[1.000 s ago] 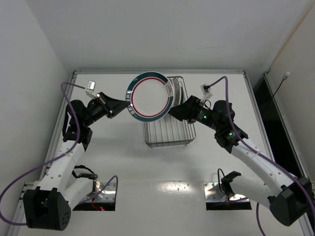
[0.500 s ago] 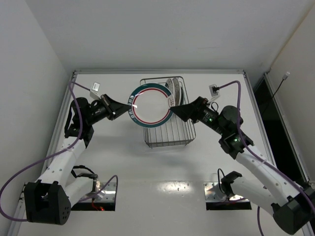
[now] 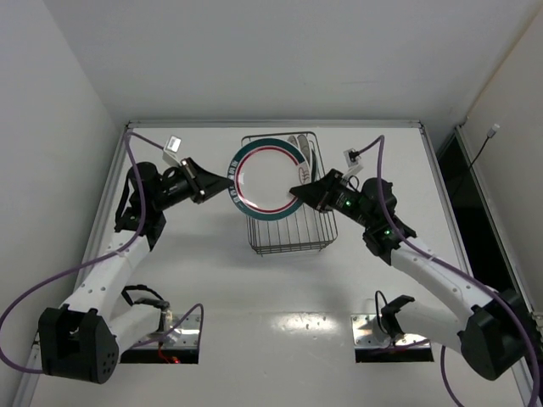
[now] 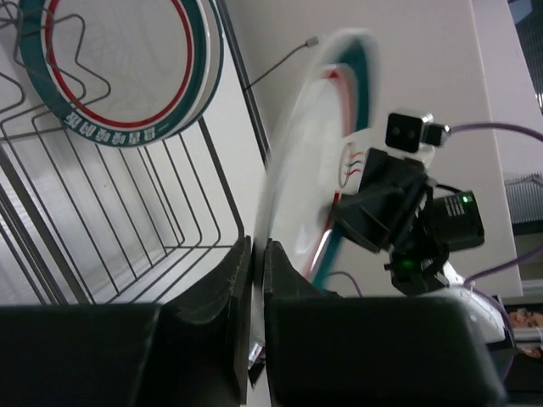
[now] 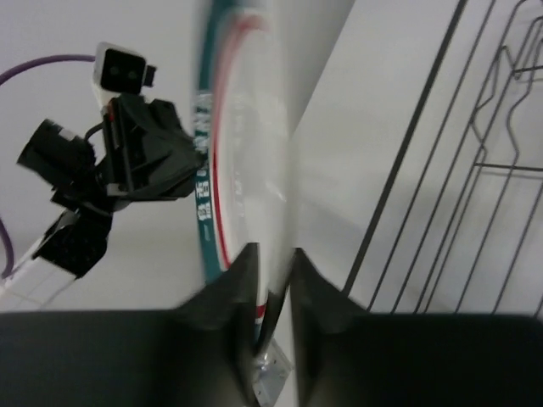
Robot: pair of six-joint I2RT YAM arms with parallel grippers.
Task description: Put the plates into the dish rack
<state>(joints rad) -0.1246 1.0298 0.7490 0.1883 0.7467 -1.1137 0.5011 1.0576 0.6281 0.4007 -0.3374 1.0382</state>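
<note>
Top view: banded plate (image 3: 270,180), white with a teal outer band and a red inner ring, is held up in the air over the far half of the dish rack (image 3: 288,237), face tilted toward the camera. It is not in the tines. Left hand (image 3: 226,184) pinches the plate's left rim, jaws fully closed down on the edge. Right hand (image 3: 296,192) is on the opposite rim, lower right, so the plate sits between the two hands.

Left wrist view: left hand (image 4: 257,251) has both fingers tight against the plate edge, no gap visible. Banded plate (image 4: 316,161) is seen edge-on and blurred. The right hand (image 4: 371,212) is behind it, on the far rim. Rack wires (image 4: 127,212) are to the left, and a second banded plate (image 4: 119,59) stands upright in the rack's end (same teal and red rim).

Right wrist view: right hand (image 5: 273,259) is narrow, fingers close on either side of the plate rim, gripping it. Banded plate (image 5: 246,153) is blurred. The left hand (image 5: 144,161) shows past it. Rack side wires (image 5: 475,170) are at right.

More racked plates (image 3: 300,144) stand at the rack's far end, partly hidden behind the held plate, so I can't count them. The rack sits on the white table (image 3: 212,280), near the middle.
</note>
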